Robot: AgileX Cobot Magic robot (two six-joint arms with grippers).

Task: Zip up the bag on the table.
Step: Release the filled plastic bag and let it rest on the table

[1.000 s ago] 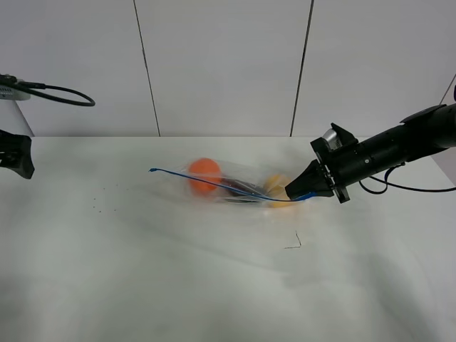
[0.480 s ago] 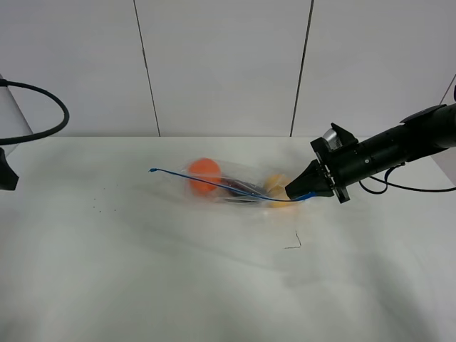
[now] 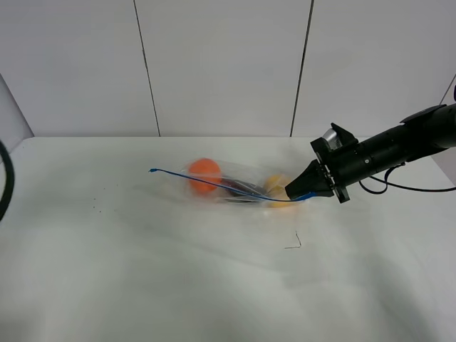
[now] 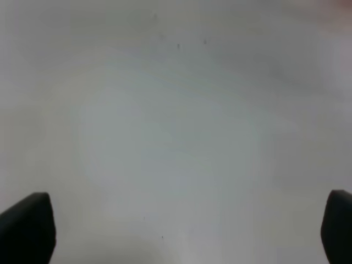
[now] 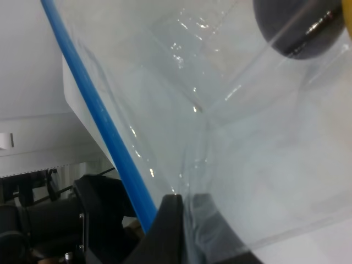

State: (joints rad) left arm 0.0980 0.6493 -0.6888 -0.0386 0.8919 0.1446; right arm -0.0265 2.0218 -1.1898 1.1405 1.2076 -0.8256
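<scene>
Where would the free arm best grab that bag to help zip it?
Probably the free end of the blue zip strip, coming in from the left. That end sticks out past the orange item, seemingly lifted off the table, while the right tool pinches the opposite end.

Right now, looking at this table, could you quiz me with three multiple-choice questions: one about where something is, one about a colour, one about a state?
1. Where does the right end effector hold the bag?
A) its right-hand end
B) its left-hand end
C) its middle

2. The zip strip is:
A) red
B) blue
C) green

3. The left end effector is:
A) shut on the bag
B) open, holding nothing
C) shut on a spoon

Answers:
1 A, its tip pinches the bag's end nearest its own arm.
2 B, a thin blue line runs along the bag's edge.
3 B, its jaws stand wide apart over bare table.
</scene>
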